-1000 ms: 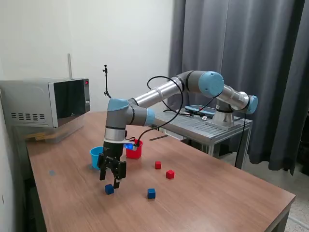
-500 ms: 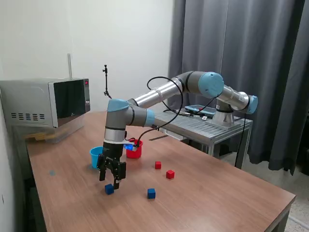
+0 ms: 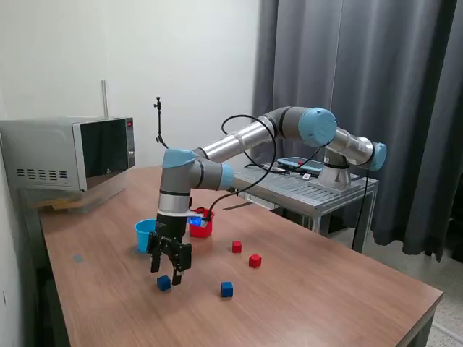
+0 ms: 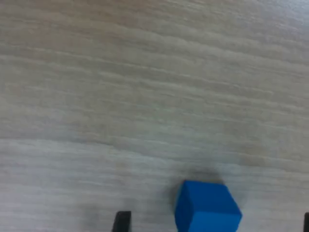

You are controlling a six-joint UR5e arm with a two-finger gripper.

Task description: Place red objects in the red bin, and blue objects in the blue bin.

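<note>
Bare table (image 3: 304, 289) surrounds the near blue cube (image 3: 164, 283); the blue cup (image 3: 145, 234) stands behind.

Exterior: wide, oblique. Wrist: close, downward. Shared: blue cube (image 3: 164, 283) (image 4: 207, 206).

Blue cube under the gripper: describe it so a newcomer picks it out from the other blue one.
Find the light blue cup on the wooden table. In front of it hangs the gripper; the dark blue cube sits below its fingers. The other blue cube lies alone toward the exterior view's right.
</note>
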